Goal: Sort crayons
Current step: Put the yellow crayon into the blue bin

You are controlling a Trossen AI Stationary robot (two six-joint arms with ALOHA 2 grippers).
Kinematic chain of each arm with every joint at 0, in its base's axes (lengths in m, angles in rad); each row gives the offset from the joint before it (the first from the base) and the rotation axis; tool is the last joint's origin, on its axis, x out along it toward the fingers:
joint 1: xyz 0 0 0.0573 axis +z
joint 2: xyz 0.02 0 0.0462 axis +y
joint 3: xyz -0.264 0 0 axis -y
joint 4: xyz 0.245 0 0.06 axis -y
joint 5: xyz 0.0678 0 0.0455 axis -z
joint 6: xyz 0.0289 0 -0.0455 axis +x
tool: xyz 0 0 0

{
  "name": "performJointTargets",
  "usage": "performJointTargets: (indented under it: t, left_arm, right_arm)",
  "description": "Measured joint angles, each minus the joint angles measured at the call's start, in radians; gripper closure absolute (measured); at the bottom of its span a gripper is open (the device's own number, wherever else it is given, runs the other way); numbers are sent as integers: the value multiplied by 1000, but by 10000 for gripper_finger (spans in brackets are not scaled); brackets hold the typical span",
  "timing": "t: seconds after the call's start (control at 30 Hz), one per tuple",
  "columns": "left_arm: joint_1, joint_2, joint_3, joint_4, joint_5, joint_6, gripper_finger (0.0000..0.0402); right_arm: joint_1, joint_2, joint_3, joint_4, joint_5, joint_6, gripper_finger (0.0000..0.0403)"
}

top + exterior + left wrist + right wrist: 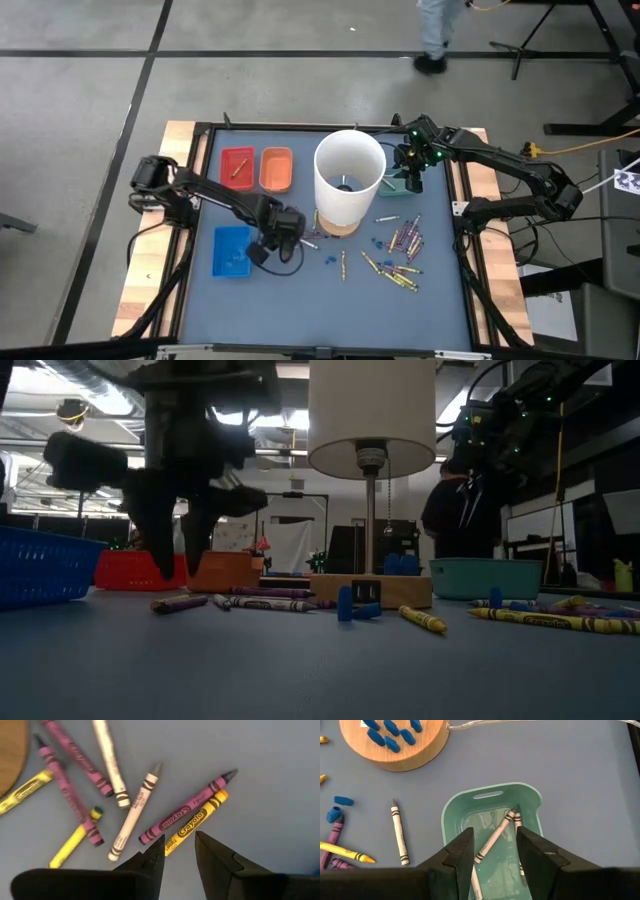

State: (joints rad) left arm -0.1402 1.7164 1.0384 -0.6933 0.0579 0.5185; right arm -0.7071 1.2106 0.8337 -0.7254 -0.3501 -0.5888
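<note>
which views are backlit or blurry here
Low view: backlit by bright ceiling lights, so the left gripper reads as a dark shape. Left wrist view: crayons slightly soft, the fingers blurred. Right wrist view: sharp, with faint glare in the teal tray.

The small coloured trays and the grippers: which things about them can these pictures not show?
- Blue plastic tray: contents too small in the high view; wall hides them in the low view.
- Teal plastic tray: the right gripper covers part of its white crayons.
- Left gripper: open; height above table unclear.
</note>
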Motion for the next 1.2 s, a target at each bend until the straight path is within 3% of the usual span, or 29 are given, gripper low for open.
performJointTargets:
  t: [0.2, 0.7, 1.2]
  left_arm:
    - [3, 27, 0, -2, -59, 42, 310]
    - [3, 28, -83, 58, -41, 103, 310]
    - [3, 30, -92, 68, -33, 92, 310]
  right_arm:
    - [0, 0, 0, 0, -1, 0, 256]
    - [0, 0, 0, -2, -1, 0, 255]
    - [0, 0, 0, -2, -2, 0, 255]
